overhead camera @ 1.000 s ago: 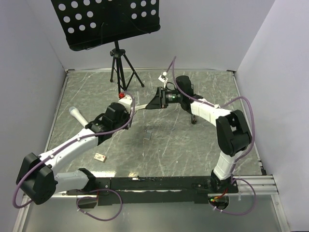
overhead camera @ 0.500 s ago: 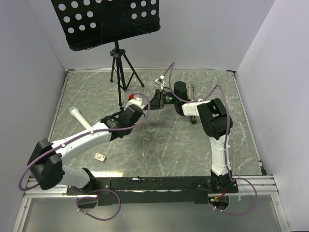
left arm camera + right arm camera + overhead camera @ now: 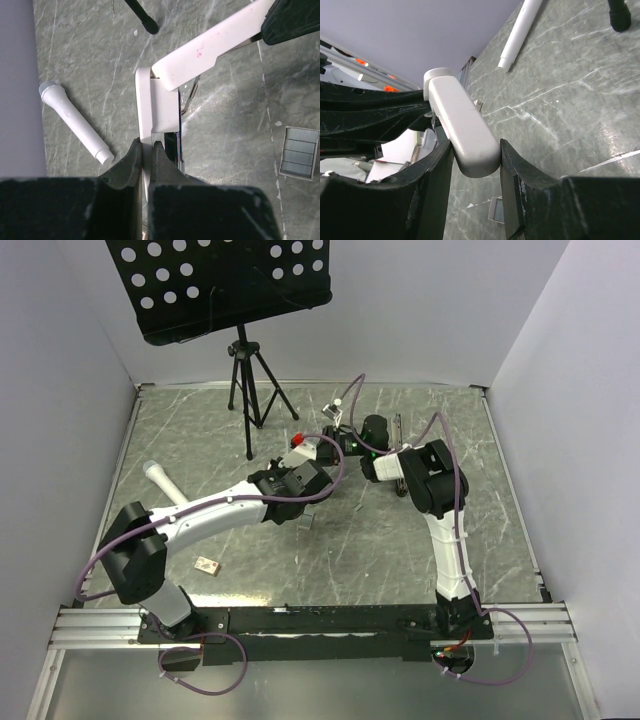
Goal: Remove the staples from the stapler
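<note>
The stapler (image 3: 323, 443) is held above the table's middle between both grippers, its arm swung open from its base. My left gripper (image 3: 146, 145) is shut on the pale base edge beside the chrome magazine (image 3: 172, 145). The pale top arm (image 3: 210, 45) runs up to the right. My right gripper (image 3: 475, 155) is shut on that grey top arm (image 3: 462, 125). In the top view the left gripper (image 3: 308, 458) and right gripper (image 3: 337, 444) nearly meet. A small grey strip of staples (image 3: 307, 519) lies on the table below them; it also shows in the left wrist view (image 3: 299, 152) and the right wrist view (image 3: 496, 207).
A black tripod (image 3: 250, 380) with a perforated music stand (image 3: 220, 280) stands at the back. A white cylinder (image 3: 160, 480) lies at the left. A small tan block (image 3: 207, 565) lies near the front left. A thin dark stick (image 3: 397, 428) lies behind the right arm.
My left arm has reached to the right, bringing its gripper up close to the right gripper. The right arm's elbow has folded in toward the middle. The staples on the table have not moved.
</note>
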### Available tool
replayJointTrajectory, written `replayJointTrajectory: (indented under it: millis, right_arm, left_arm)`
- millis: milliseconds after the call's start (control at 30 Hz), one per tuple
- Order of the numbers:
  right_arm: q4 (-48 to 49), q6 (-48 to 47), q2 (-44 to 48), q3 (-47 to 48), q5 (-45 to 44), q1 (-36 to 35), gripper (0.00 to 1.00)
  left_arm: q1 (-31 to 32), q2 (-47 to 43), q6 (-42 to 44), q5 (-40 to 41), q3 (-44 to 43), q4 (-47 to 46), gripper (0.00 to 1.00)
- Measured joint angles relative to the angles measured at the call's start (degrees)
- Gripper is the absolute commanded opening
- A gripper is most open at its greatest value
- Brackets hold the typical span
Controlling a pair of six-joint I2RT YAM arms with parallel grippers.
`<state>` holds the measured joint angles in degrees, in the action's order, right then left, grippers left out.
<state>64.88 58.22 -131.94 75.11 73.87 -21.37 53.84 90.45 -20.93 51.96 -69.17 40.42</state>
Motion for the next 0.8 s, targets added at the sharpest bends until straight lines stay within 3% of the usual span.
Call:
replayJointTrajectory:
  millis: [267, 567, 800]
  right_arm:
    - [4.4, 2.4, -1.7, 0.4, -0.4, 0.0, 0.32]
    - [-0.5, -1.1, -1.6, -1.2, -5.6, 0.4, 0.29]
    - [-6.0, -2.5, 4.8, -7.9, -7.1, 1.5, 0.49]
  left_arm:
    - [-0.8, -0.2, 0.3, -1.6, 1.0, -1.8, 0.01]
    - [-9.0, -1.3, 0.1, -14.7, 4.9, -9.3, 0.01]
    - [-12.0, -8.6, 1.2, -27.3, 12.3, -17.4, 0.01]
